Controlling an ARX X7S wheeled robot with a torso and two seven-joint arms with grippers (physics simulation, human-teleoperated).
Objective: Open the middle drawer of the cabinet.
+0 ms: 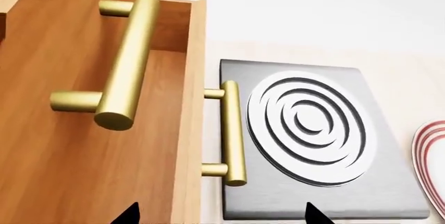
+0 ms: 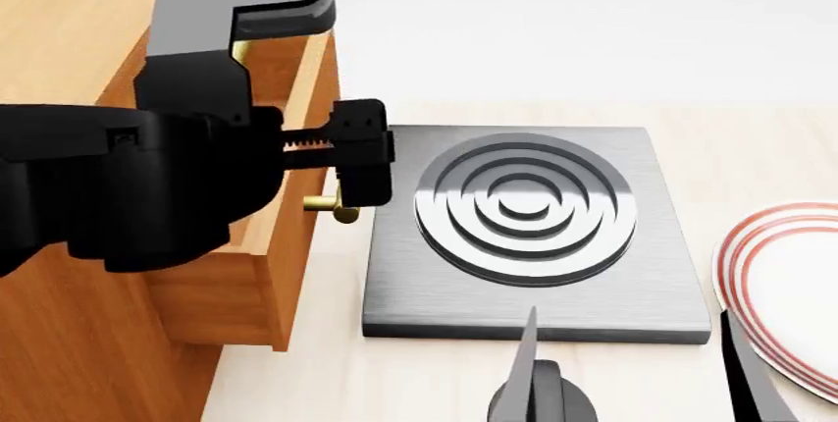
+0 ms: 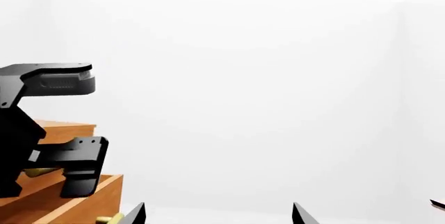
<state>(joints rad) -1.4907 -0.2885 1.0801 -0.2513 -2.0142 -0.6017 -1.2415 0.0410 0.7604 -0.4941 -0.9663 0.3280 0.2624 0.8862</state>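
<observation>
The cabinet [image 2: 78, 39] stands at the left. Its middle drawer [image 2: 290, 236] is pulled out, with its brass handle [image 2: 328, 208] facing the hotplate. In the left wrist view the drawer's front [image 1: 189, 130] and handle [image 1: 234, 133] show beyond the closed top drawer's handle [image 1: 128, 62]. My left gripper [image 2: 334, 83] is open and empty, and its lower finger [image 2: 364, 147] is just above the middle drawer's handle. It also shows in the left wrist view [image 1: 221, 214]. My right gripper [image 2: 642, 383] is open and empty, low in front of the hotplate.
A grey hotplate [image 2: 392, 294] with ringed burner lies on the table right next to the open drawer. A white plate with red rings [image 2: 786, 285] lies at the right edge. A white wall stands behind.
</observation>
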